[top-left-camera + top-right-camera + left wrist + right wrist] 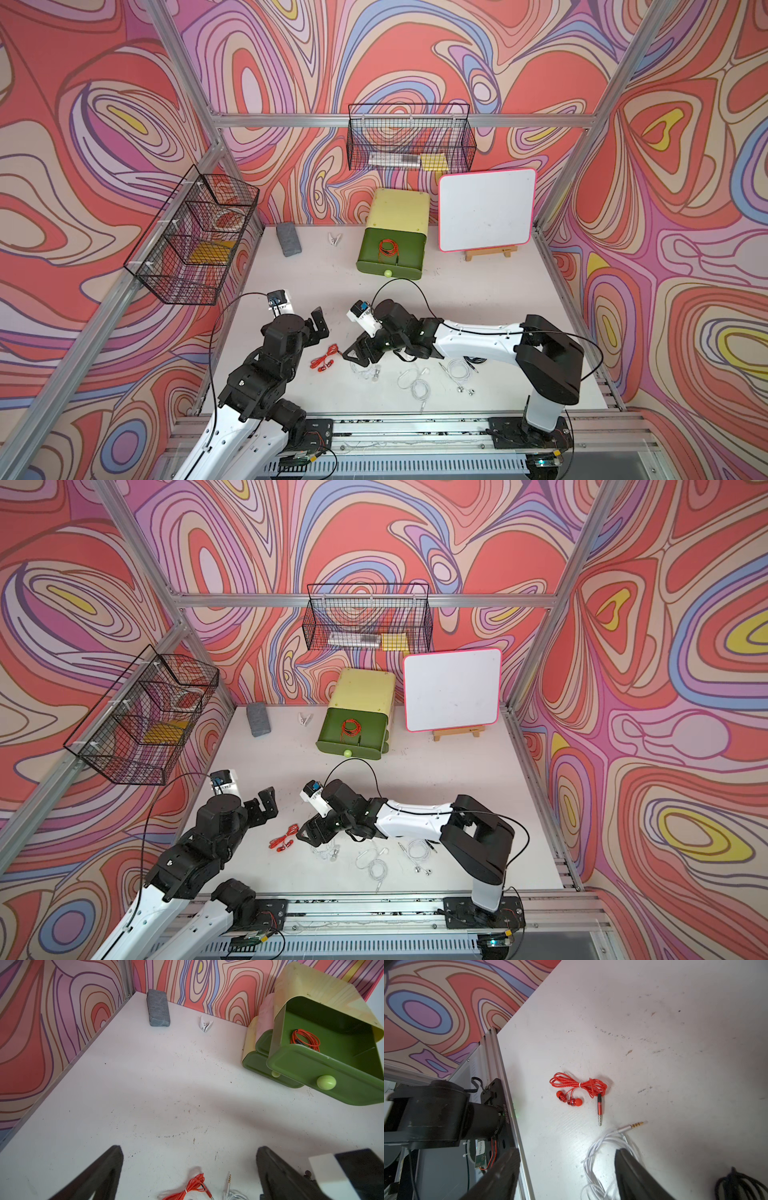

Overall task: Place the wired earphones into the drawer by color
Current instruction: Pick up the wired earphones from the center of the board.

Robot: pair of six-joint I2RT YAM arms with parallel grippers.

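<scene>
Now the drawer (405, 272) at the worktop's (478, 299) back edge stands pulled out, one red set (388, 249) inside. The left hand (189, 1149) hangs wide, empty. The right hand (565, 1151), jaws apart, sits low over a white set (600, 1142) near the front edge, beside a loose red set (326, 360). Seemingly a pick: closing must catch the coil.

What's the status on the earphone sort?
Left gripper open. Right gripper open, over white earphones. Red set in open drawer; red earphones on table. Nothing blocking drawer.
</scene>
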